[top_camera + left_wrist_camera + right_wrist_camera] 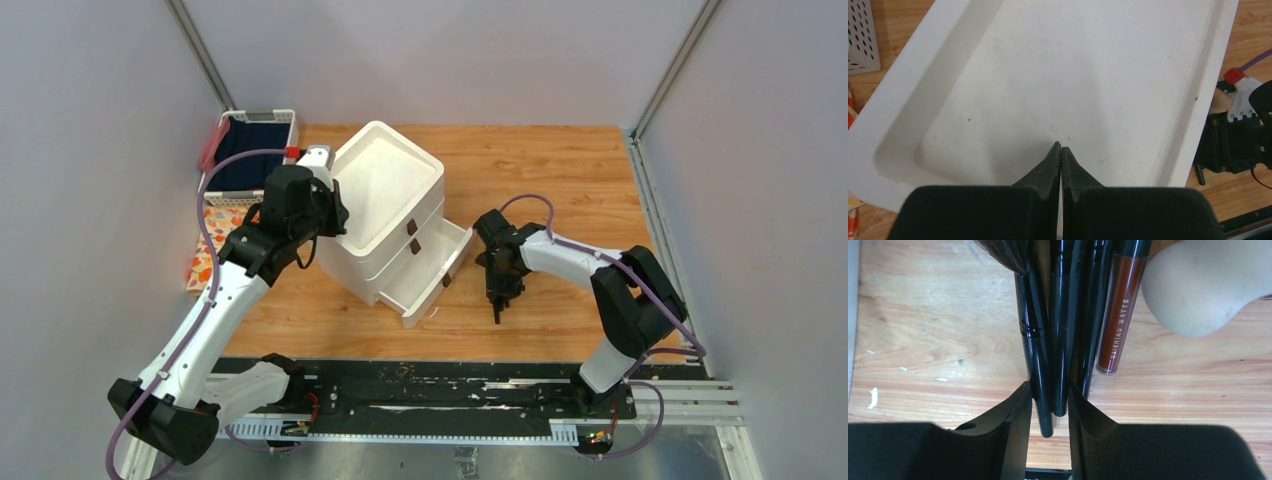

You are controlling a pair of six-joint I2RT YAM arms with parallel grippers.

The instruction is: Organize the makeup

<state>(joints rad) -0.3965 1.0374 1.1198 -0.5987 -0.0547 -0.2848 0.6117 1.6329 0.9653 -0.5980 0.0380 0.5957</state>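
From above, the left tool (333, 213) hangs at the left edge of a white drawer box (385, 185) on a wooden bench (560, 170). The box's bottom drawer (430, 272) is pulled out. The right tool (497, 288) is low over the bench just right of that drawer, with black sticks (497, 312) poking out beneath it. The left wrist view shows that tool's fingers (1052, 160) pressed together, empty, over the box's recessed top. In the right wrist view three black sticks lie side by side on the bench. The tool is clamped on the two left ones, one of them a brush. A reddish-brown tube (1118, 305) lies just beside the third stick, and a beige sponge (1208, 285) is to the right.
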